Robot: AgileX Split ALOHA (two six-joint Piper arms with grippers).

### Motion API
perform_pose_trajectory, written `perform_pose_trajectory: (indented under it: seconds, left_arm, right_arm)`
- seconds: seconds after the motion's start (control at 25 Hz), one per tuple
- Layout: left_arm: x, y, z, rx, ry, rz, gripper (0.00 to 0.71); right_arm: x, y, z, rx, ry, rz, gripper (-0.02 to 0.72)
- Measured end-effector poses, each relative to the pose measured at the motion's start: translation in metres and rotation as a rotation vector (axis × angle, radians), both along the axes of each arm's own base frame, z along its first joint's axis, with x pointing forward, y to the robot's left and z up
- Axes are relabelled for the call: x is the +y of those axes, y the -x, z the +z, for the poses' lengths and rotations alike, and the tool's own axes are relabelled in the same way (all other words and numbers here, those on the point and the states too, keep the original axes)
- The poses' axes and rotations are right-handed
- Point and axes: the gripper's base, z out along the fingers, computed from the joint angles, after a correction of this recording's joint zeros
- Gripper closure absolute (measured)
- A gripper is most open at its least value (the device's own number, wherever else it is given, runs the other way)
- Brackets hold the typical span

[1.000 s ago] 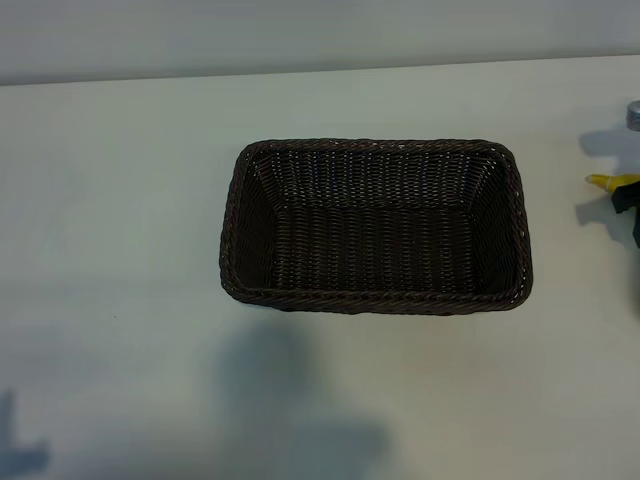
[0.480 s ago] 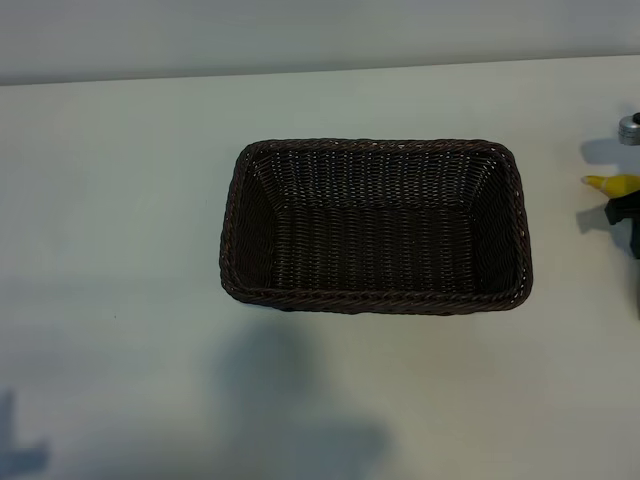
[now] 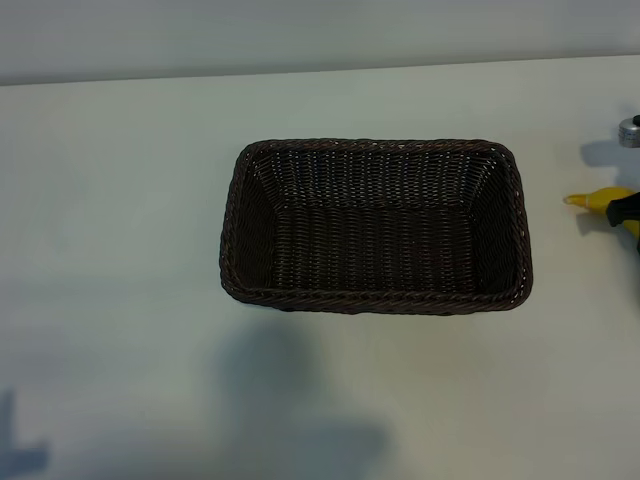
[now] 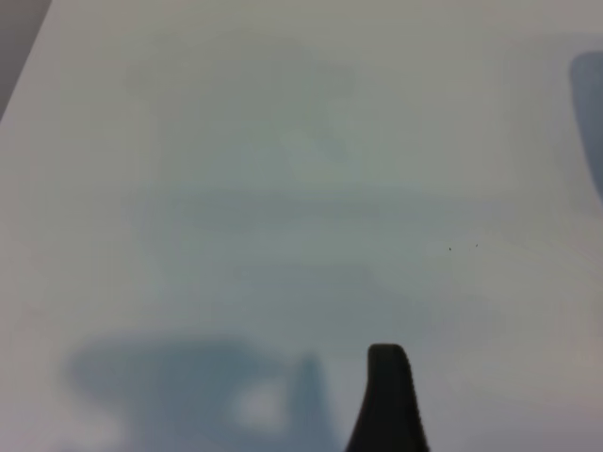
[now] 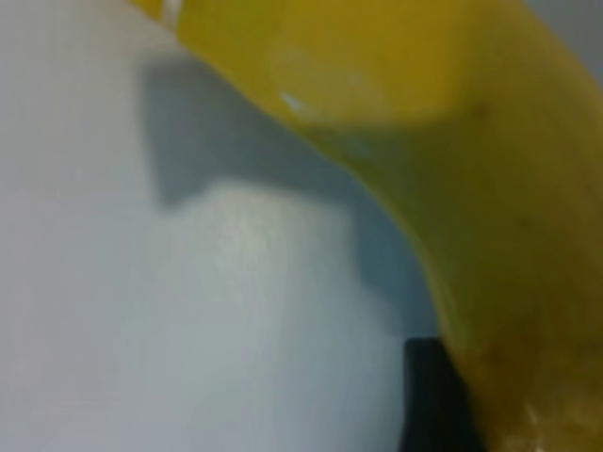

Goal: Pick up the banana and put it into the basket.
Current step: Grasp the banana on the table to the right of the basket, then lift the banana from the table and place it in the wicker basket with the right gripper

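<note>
banana (image 3: 598, 199): smooth yellow, pointed tip, beside basket (image 3: 375, 301) | right gripper (image 3: 628, 208): jaws' state unclear | left jaws spread

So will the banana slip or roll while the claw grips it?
The banana looks smooth and glossy, so it might slip a little. Its curved shape probably makes it rock or turn rather than roll far. It looks firm, so likely it stays stiff, though a hard squeeze could bruise it.

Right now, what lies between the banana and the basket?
Nothing: in the exterior view only bare table separates the banana, at the right edge, from the basket.
</note>
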Motion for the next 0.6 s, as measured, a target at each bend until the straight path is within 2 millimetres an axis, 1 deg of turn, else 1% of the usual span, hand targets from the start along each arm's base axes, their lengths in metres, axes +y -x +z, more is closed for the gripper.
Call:
perform_pose_trajectory:
  seconds: [0.12,0.24,0.48,0.6]
  left_arm:
    - [0.0,0.0,0.0,0.0,0.0,0.0,0.136]
    - [0.0,0.0,0.0,0.0,0.0,0.0,0.136]
    - [0.0,0.0,0.0,0.0,-0.003,-0.002,0.136]
    - [0.0,0.0,0.0,0.0,-0.003,-0.002,0.136]
  right_arm:
    - [0.0,0.002,0.018,-0.04,0.004,0.0,0.284]
    - [0.001,0.007,0.044,-0.095,0.01,-0.002,0.284]
    - [0.003,0.031,0.091,-0.105,0.01,-0.005,0.284]
    - [0.004,0.039,0.107,-0.127,0.011,-0.007,0.284]
